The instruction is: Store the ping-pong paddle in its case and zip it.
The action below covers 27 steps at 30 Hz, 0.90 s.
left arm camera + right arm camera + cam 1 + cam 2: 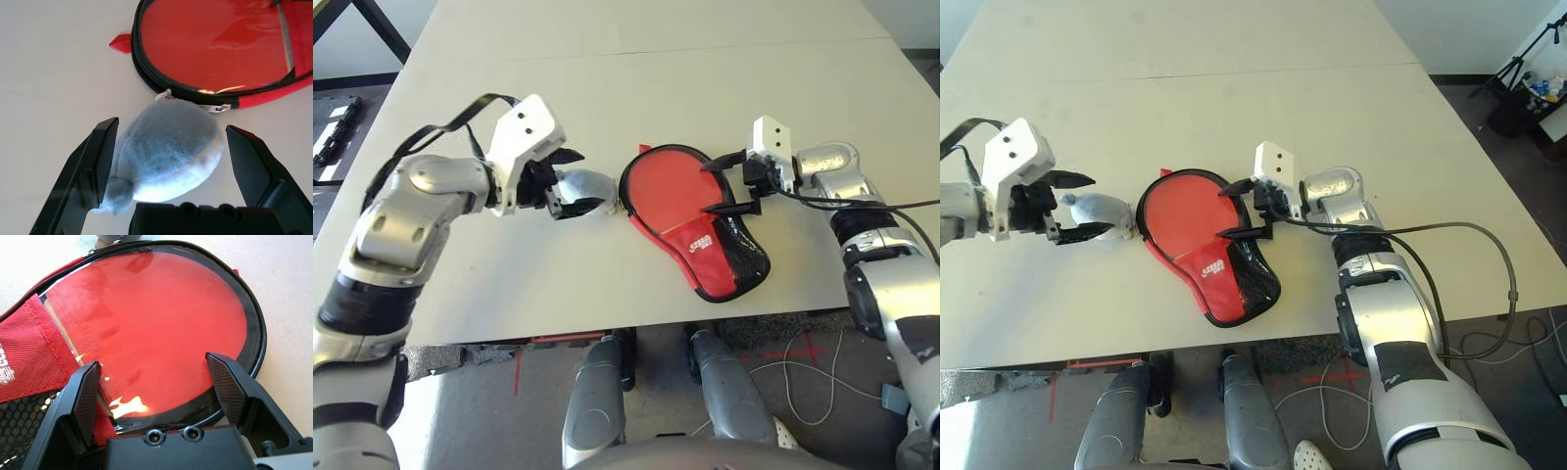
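Red case (729,257) holds the ping-pong paddle (666,186); both end effectors gape, left (570,183) around a plush lump (585,188)

The paddle (151,328) has a red rubber face under the case's smooth, glossy clear plastic window, which catches bright glare, while the case (724,257) around it is matt woven red cloth with stitched seams, a black mesh pocket (29,421) of open honeycomb weave and a black zipper edge with small metal pulls. The grey-blue lump (166,147) is soft, fuzzy plush with a paler underside. The table (705,88) is a matt, smooth pale surface, the gripper fingers (93,166) look like hard, slightly shiny black plastic, and the forearms (1371,264) are smooth silver with a satin sheen.
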Motion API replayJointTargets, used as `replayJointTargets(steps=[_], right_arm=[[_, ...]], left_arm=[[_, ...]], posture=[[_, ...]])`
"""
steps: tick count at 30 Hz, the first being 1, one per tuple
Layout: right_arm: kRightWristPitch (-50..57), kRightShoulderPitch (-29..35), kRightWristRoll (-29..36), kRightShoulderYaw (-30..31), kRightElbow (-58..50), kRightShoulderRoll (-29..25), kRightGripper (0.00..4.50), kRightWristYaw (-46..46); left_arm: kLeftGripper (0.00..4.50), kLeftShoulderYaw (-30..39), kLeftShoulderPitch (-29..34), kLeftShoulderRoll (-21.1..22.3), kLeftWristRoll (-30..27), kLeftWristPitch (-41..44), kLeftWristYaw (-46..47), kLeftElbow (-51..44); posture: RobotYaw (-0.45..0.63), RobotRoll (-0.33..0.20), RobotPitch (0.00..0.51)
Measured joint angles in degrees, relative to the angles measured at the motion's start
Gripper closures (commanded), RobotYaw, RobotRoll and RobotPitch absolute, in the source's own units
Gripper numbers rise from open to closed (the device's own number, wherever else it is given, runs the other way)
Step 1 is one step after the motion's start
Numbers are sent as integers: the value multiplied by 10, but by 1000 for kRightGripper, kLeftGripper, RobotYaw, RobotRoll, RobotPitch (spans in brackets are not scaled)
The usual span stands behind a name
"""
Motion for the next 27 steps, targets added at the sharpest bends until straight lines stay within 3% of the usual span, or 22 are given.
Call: replayJointTargets(steps=[6,9,17,21,23,27], right_arm=[[8,0,1,-1,-1,0,31,-1],[10,0,1,-1,-2,0,0,-1],[15,0,1,-1,-2,0,0,-3],[15,0,1,-1,-2,0,0,-4],[15,0,1,-1,-2,-1,0,-4],[16,1,1,-2,-4,-1,0,-5]], left_arm=[[0,-29,-8,-5,63,-72,-2,47],[606,-34,-12,-9,75,-87,-11,60],[3153,-40,-17,-13,86,-72,-47,63],[4164,-42,-22,-14,90,-69,-55,64],[4380,-45,-33,-20,101,-71,-54,71],[4381,-49,-58,-39,131,-88,-34,105]], posture=[[12,0,292],[10,0,293],[7,0,292],[8,0,291],[8,0,291],[8,0,290]])
